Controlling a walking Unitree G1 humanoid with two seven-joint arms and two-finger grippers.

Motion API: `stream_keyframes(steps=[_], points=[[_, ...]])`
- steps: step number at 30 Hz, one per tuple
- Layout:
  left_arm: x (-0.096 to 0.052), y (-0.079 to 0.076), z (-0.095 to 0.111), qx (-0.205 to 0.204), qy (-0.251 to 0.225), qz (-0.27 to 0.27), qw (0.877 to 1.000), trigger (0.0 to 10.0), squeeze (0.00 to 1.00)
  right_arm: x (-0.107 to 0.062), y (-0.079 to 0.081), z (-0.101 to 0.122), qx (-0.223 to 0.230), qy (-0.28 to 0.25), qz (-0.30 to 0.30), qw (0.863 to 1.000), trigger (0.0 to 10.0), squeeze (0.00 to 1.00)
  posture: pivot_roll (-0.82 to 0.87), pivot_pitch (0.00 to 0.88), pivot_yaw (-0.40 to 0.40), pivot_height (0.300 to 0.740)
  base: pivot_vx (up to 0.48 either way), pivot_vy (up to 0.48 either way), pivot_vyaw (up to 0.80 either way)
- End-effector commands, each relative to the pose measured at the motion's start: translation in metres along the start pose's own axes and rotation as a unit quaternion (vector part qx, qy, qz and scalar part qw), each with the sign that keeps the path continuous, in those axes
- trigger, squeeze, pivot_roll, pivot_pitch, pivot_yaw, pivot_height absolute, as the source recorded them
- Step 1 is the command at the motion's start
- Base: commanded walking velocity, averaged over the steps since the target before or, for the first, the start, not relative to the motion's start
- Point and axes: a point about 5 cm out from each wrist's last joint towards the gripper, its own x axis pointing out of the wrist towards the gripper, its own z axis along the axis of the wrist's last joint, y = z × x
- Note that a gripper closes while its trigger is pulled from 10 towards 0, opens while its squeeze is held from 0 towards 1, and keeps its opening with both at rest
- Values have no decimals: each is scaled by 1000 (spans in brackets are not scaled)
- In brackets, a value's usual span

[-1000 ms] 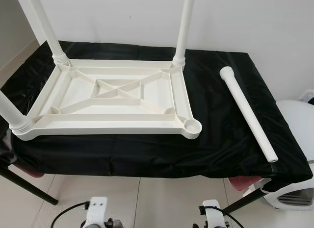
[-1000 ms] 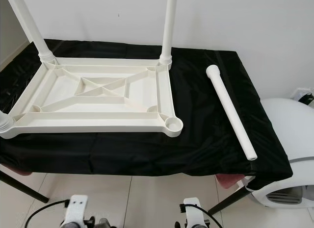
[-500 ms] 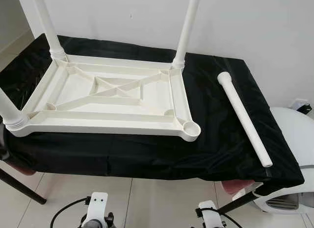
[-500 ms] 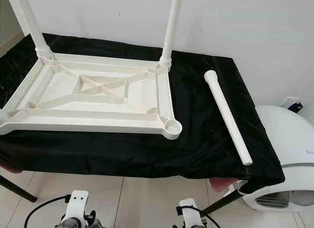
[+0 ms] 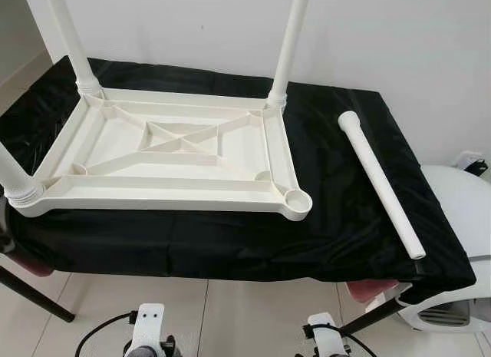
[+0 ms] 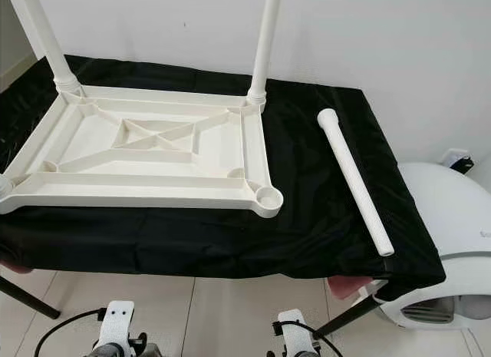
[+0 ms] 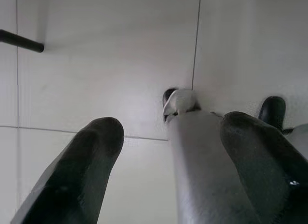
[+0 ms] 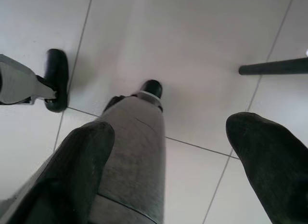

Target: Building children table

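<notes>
Both jaws hang apart and empty, left gripper [image 7: 163, 161] and right gripper [image 8: 168, 166] over the floor. On the worktop [image 5: 345, 226] lies the upturned table top [image 5: 176, 153]; the loose leg [image 5: 381, 182] beside it must next enter the empty socket [image 5: 298, 199].

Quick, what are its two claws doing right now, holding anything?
Left gripper: open, holding nothing, hanging over the floor.
Right gripper: open, holding nothing, hanging over the floor.
</notes>
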Motion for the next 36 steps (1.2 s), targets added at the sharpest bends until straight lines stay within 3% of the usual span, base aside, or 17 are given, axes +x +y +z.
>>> stream_keyframes(steps=[1,6,9,26,33,36], points=[[-3,-5,-16,19,33,-30,999,10000,0,0,2,-1,-3,4,3,1000,10000,0,70,0,-23,740,0,0,0],[-2,-4,-15,5,29,-39,999,10000,0,2,2,9,-2,-10,7,1000,10000,0,48,0,-5,740,0,0,0],[-3,-2,-15,12,25,-47,998,10000,0,5,4,29,0,-32,23,999,10000,0,32,0,20,740,0,0,0],[-1,10,1,51,-8,-56,997,10000,0,4,4,34,9,-54,40,998,10000,0,40,0,21,740,0,0,0],[-1,-3,1,90,-18,-79,993,10000,0,4,3,37,16,-62,39,997,10000,0,28,0,31,740,0,0,0],[0,-10,12,105,-40,-99,989,10000,0,5,5,42,15,-73,44,996,10000,0,23,0,30,740,0,0,0]])
